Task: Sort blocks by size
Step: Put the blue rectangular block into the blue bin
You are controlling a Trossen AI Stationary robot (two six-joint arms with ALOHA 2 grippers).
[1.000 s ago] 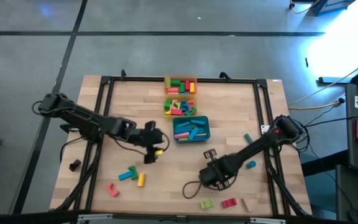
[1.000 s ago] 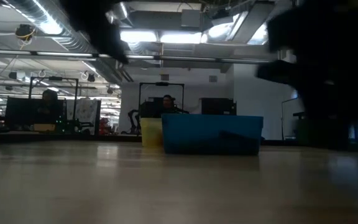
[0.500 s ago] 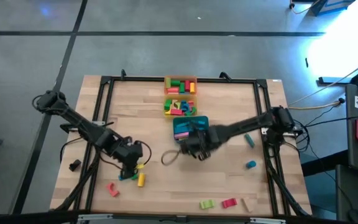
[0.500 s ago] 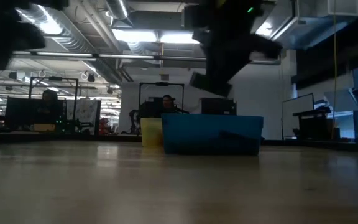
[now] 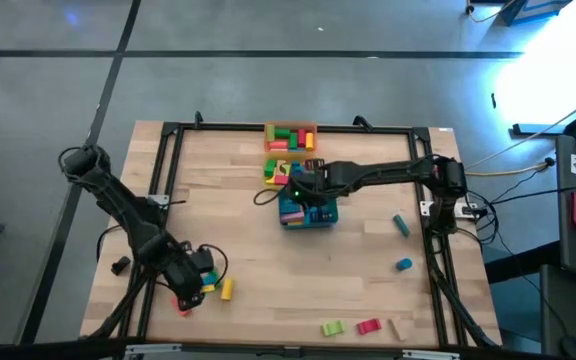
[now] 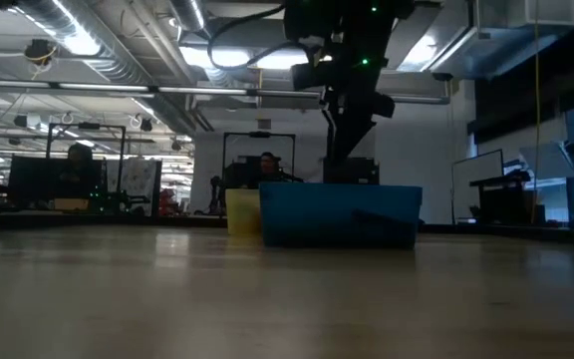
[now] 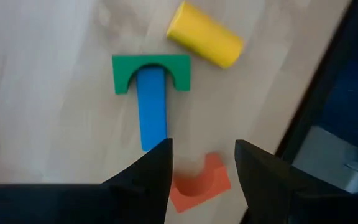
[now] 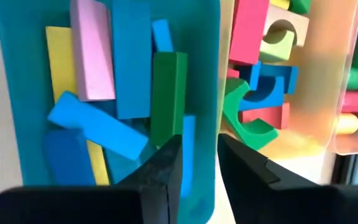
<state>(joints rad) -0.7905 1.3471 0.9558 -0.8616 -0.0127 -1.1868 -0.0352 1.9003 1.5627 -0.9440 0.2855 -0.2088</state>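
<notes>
Near the table's near left corner my left gripper (image 5: pixel 186 292) hangs open over loose blocks. Between its fingers (image 7: pixel 204 155) and below them lies a red-orange arch (image 7: pixel 199 183). Beyond it a blue bar (image 7: pixel 151 109) pokes into a green arch (image 7: pixel 151 71), with a yellow cylinder (image 7: pixel 205 42) beside them. My right gripper (image 5: pixel 303 190) hovers over the teal tray (image 5: pixel 330 215), its fingers (image 8: pixel 199 162) a little apart with nothing between them. A green bar (image 8: pixel 166 93) lies atop the other long blocks in that tray. My right gripper stands above the tray with the green bar's near end (image 8: pixel 165 138) just beyond one fingertip; I cannot tell whether that finger touches it.
A yellow tray (image 5: pixel 268 172) and an orange tray (image 5: pixel 268 128), both holding blocks, stand behind the teal one. Loose blocks lie at the right (image 5: pixel 400 224), (image 5: pixel 404 264) and along the near edge (image 5: pixel 332 327), (image 5: pixel 368 325). Black frame rails run round the table.
My left gripper has swung from the table's middle toward the near left corner, rolling its wrist, and now stands over the red-orange arch. My right gripper has risen and swept from the near right part of the table to above the teal tray.
</notes>
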